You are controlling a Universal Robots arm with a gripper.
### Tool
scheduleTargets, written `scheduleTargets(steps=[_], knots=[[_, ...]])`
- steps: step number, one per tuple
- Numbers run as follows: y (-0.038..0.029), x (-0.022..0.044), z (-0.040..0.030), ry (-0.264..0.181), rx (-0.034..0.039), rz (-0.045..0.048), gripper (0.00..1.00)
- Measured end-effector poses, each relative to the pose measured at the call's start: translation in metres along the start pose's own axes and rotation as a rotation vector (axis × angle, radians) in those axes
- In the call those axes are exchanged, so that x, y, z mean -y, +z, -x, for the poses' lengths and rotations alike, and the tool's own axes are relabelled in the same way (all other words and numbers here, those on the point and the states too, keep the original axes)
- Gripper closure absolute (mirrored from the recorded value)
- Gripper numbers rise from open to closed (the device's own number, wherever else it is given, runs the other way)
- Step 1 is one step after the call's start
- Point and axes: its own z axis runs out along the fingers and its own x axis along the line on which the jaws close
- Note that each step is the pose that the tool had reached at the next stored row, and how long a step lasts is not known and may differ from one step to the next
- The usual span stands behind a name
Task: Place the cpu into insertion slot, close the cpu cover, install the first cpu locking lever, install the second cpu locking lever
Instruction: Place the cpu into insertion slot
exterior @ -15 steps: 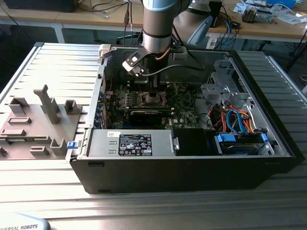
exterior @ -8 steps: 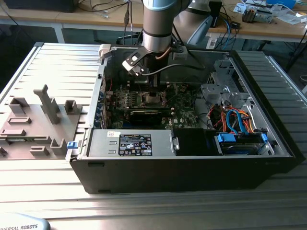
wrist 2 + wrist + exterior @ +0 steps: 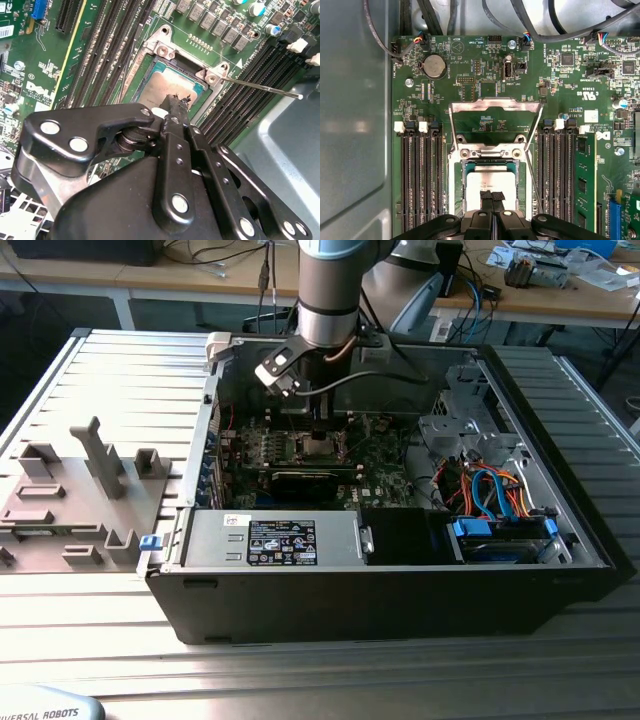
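At the exterior view's left, a grey plastic holder tray lies on the ribbed metal counter beside an open black computer case. Inside the case, the arm's black two-fingered claw reaches down. In the first wrist view its tips are pressed together, gripping nothing, right over the dull silver square cpu. The cpu lies flat in the dark square insertion slot. The thin silvery cpu cover frame is swung open.

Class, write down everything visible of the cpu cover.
The cpu cover is a thin silvery metal frame with a large square cut-out. It is swung open, raised off the insertion slot and hinged at one edge, green board visible through it. The end effector sits at the cpu, clear of the cover.
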Motion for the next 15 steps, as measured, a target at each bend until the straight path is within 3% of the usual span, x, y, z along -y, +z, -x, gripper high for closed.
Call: scheduleTargets(steps=[15], knots=[[-0.0027, 0.0000, 0.0001, 0.000, 0.0000, 0.0000, 0.89]])
